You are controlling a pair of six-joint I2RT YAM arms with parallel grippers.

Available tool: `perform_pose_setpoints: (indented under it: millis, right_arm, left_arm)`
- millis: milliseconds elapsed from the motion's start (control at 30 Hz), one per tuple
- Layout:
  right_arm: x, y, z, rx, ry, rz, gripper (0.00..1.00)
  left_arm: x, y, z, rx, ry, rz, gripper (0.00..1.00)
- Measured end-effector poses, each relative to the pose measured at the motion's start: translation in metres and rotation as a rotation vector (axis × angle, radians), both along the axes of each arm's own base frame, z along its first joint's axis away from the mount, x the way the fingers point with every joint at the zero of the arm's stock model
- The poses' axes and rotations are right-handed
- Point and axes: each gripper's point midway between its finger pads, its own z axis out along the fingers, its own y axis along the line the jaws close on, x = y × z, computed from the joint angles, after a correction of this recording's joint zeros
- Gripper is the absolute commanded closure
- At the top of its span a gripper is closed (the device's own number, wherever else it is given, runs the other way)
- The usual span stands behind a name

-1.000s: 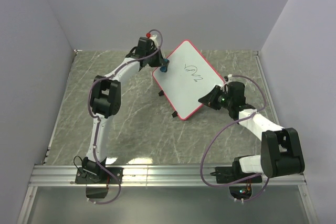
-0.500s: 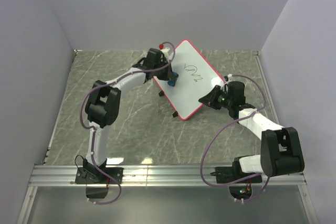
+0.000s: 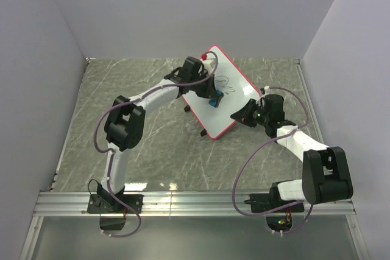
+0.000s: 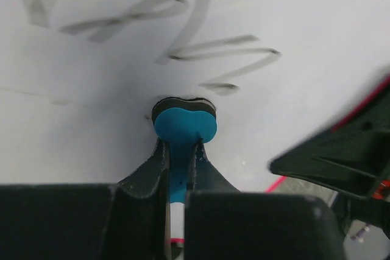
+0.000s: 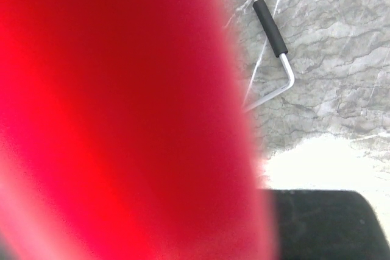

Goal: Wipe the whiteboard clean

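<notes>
The whiteboard, white with a thin red frame, stands tilted at the back middle of the table. A black marker scribble sits on its upper part. My left gripper is shut on a small blue eraser, whose head presses on the whiteboard just below the scribble. My right gripper is shut on the board's lower right edge. In the right wrist view the red frame fills most of the picture as a blur and hides the jaws.
The board stands on a grey marbled table between a left wall and a right wall. Its small black feet show below its near edge. A thin wire leg with a black sleeve lies behind it.
My left gripper has carried the eraser rightward from the board's left edge across its face to just under the scribble. The right arm and the board have stayed put.
</notes>
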Motion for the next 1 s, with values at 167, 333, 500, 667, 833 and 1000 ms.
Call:
perform_pose_setpoints:
  millis: [167, 333, 500, 667, 833, 1000]
  right_arm:
    - [0.000, 0.000, 0.001, 0.003, -0.002, -0.001, 1.00]
    - [-0.001, 0.001, 0.002, 0.005, -0.007, 0.001, 1.00]
    - [-0.001, 0.001, 0.002, 0.004, -0.008, 0.003, 1.00]
    - [-0.001, 0.001, 0.002, 0.002, -0.009, 0.003, 1.00]
    - [-0.001, 0.001, 0.002, 0.001, -0.008, 0.000, 1.00]
    - [0.000, 0.001, 0.002, 0.003, -0.010, -0.002, 1.00]
  left_arm:
    - [0.063, 0.050, -0.011, 0.020, -0.009, 0.129, 1.00]
    - [0.120, 0.125, -0.037, 0.077, 0.004, 0.297, 1.00]
    - [0.116, 0.144, -0.056, 0.136, 0.006, 0.330, 1.00]
    - [0.076, 0.111, -0.047, 0.150, -0.012, 0.256, 1.00]
    - [0.012, 0.034, -0.019, 0.113, -0.056, 0.089, 1.00]
    - [-0.035, -0.019, 0.001, 0.055, -0.067, -0.046, 1.00]
